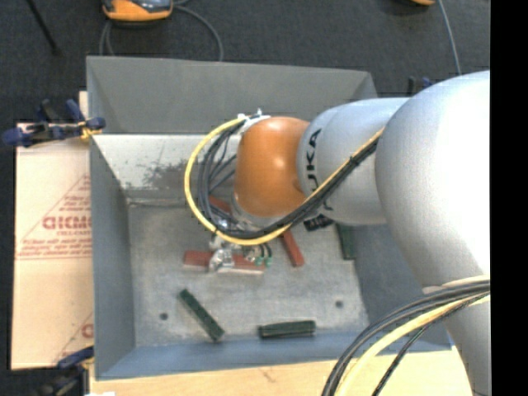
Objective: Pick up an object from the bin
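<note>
Nearest the camera, two dk-green bars are lying flat on the floor of the bin point(111, 246): the straight bar point(286, 329) running approx parallel w/ the near wall and close to it, the slanted bar point(202, 315) lying diagonal to its left, both well apart from the action. Further in, the gripper point(221, 259) is hanging under the arm's orange cover point(268, 165), down near floor level, mid-bin. It is sitting between two red-brown pieces. The left block point(196, 259) is lying just beside it, long axis approx left-right, and the right block point(247, 262) is touching or nearly touching it on the other side. Whether the gripper is released or clenched can't be told, nor whether either block is in its grasp. As a judgement, the left block is looking the likelier target, so closing across its short side would suit. A red-brown stick point(291, 249) is lying slanted just to the right. Open floor is lying left and toward the camera, walls well off. Farther back, a reddish bit point(219, 205) is peeking out beside the yellow cable point(191, 180).
</note>
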